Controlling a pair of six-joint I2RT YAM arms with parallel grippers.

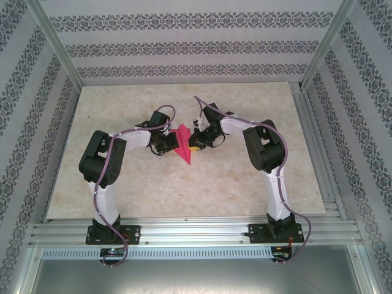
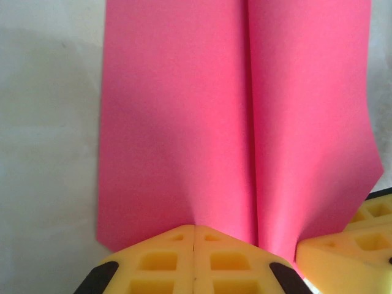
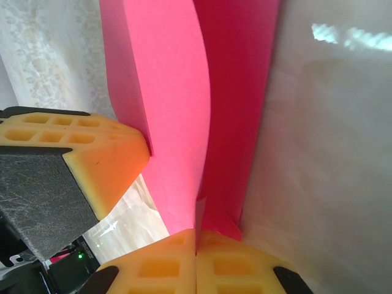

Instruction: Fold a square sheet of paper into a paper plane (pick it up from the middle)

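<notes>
Left claw [image 2: 194,229] and right claw [image 3: 196,233] are both clamped shut on the folded pink paper [image 2: 184,122], which extends ahead of each claw's tips, between the two; risk: an uneven pull could tear it or spring the centre crease.

One pink paper plane [image 1: 182,149], two robot arms [image 1: 103,164], and one marble-patterned table [image 1: 184,193] are present.

A: Left wrist view, paper plane [image 2: 233,122]: far end cut off by the top edge
B: Noted. Overhead: folds too small to tell; plane's sides partly hidden by left gripper [image 1: 173,144] and right gripper [image 1: 193,146]
</notes>
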